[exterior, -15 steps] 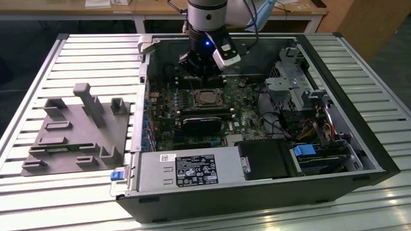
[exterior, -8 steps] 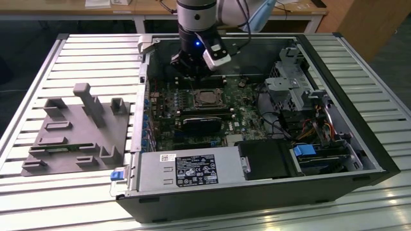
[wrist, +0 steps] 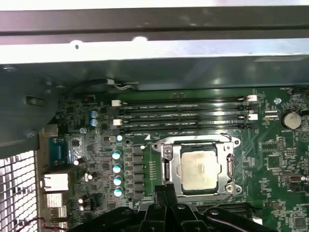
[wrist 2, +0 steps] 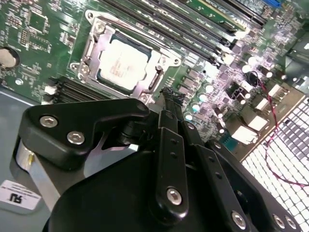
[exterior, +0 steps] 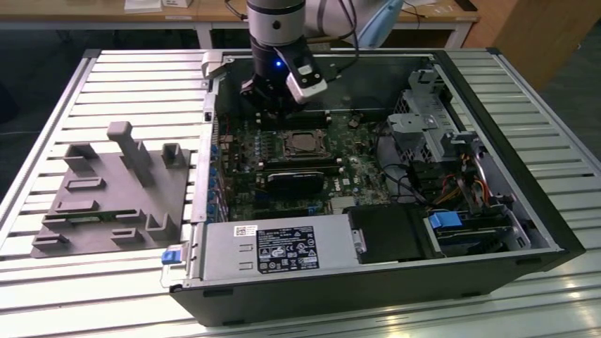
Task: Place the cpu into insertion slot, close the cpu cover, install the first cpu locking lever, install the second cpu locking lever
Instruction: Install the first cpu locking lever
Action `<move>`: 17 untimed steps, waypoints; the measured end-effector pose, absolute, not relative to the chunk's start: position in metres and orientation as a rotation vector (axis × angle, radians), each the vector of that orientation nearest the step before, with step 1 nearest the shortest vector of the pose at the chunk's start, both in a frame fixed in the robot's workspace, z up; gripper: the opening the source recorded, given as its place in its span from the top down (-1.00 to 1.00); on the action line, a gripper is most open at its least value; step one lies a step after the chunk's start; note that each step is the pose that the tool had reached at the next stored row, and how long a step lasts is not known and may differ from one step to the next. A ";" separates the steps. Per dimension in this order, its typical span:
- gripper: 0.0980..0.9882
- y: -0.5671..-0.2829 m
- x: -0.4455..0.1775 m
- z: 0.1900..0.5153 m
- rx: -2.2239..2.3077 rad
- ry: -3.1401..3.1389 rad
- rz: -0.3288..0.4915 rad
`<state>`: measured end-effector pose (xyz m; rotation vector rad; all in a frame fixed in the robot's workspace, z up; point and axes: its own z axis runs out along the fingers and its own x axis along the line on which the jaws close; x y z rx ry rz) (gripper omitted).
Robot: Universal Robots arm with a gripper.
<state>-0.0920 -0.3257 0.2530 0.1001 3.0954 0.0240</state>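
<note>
The cpu (wrist 2: 123, 63) (wrist: 198, 166), a small square chip with a dull silvery top, sits in the insertion slot (wrist 2: 112, 83) on the green board. The cpu cover (wrist: 166, 164) (wrist 2: 91, 46), a silvery frame, lies flat around the chip. In the exterior view the cpu (exterior: 302, 143) lies near the middle of the open case. My gripper (exterior: 272, 113) (wrist 2: 169, 94) (wrist: 164, 188) hangs just above the board beside the socket. Its black fingers are pressed together with nothing between them. I cannot tell how the thin locking levers along the socket stand.
Long black memory slots (wrist: 183, 116) run beside the socket. A black rounded component (exterior: 295, 182), a silver power supply (exterior: 272, 250) and a drive cage (exterior: 432, 134) stand inside the case. A grey fixture (exterior: 112, 190) lies at the exterior view's left.
</note>
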 end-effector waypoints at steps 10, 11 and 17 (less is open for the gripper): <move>0.99 -0.326 -0.109 0.253 0.102 3.088 0.110; 0.99 -0.326 -0.110 0.253 0.102 3.088 0.124; 0.99 -0.326 -0.114 0.253 0.105 3.082 0.237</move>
